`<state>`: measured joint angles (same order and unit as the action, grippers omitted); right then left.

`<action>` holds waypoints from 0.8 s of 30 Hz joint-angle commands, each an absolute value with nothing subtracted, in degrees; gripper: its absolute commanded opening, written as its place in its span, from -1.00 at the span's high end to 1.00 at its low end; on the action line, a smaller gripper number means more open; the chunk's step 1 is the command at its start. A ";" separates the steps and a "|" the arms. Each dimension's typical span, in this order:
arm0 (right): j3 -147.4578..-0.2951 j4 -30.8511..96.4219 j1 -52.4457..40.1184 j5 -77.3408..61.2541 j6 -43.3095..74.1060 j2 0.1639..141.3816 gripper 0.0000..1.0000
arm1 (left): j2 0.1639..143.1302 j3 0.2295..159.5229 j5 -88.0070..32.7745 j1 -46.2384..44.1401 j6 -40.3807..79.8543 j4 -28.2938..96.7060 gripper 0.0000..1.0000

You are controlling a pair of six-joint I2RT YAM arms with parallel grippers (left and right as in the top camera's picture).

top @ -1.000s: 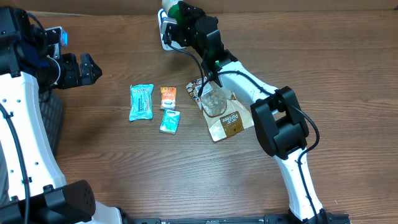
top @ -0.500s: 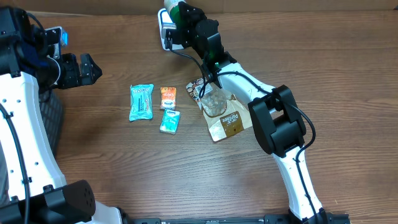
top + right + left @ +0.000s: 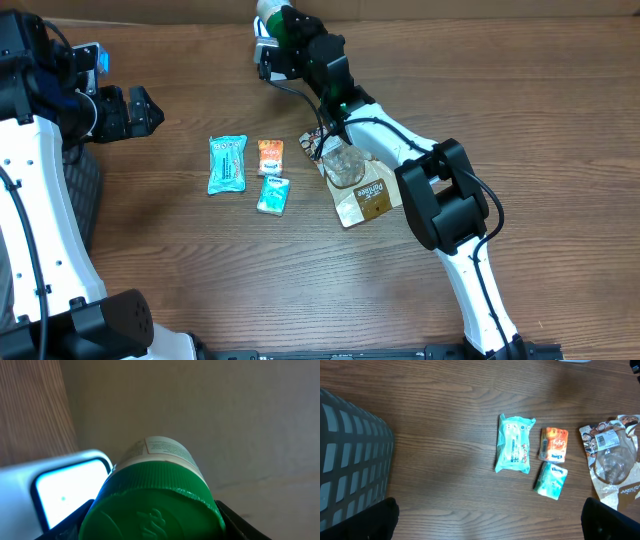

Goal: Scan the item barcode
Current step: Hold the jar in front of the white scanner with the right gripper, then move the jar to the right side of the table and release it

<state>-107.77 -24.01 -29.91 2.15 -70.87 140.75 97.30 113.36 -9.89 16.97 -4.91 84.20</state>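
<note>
We see right jaws clamped on green-capped bottle [image 3: 152, 505], cap toward wrist camera. White scanner [image 3: 65, 485], window lit, sits just left of jaws beside bottle; touching or not, we cannot tell. Left jaws spread wide, grasping nothing; teal packet [image 3: 515, 443], orange packet [image 3: 553, 444] on worktop [image 3: 445, 410] ahead of them

Your table [image 3: 200, 270] is brown wood, matt, with a fine straight grain. The bottle [image 3: 150, 487] has a green moulded-plastic cap [image 3: 155, 510] with a soft sheen and raised lettering; its label [image 3: 167, 446] looks like matt white paper. At its nine o'clock, the scanner [image 3: 60, 491] is smooth white plastic around a glossy lit window.

In the left wrist view:
- **Centre:** the teal packet [image 3: 515, 443] and orange packet [image 3: 553, 444] are shiny, slightly crinkled film.
- **Three o'clock:** the pouch [image 3: 612, 460] looks like brown paper with a clear, crumpled window.
- **Nine o'clock:** the basket [image 3: 350, 460] is dull grey plastic grid.
</note>
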 commanded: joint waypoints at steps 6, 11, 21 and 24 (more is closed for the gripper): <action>-108.73 -9.47 -30.52 3.25 -43.38 124.20 0.79 | 97.08 114.08 -10.52 16.86 -6.00 84.12 -0.99; -108.73 18.00 -29.06 3.38 -27.68 110.30 0.79 | 97.08 114.08 -10.52 16.86 -6.00 84.14 -0.99; -108.71 62.61 -20.27 3.27 -15.81 97.32 0.61 | 97.08 114.08 -10.55 16.86 -6.00 84.14 -0.99; -106.54 71.79 -15.22 0.01 -14.68 98.43 0.61 | 97.08 114.08 -10.55 16.86 -6.00 84.14 -0.99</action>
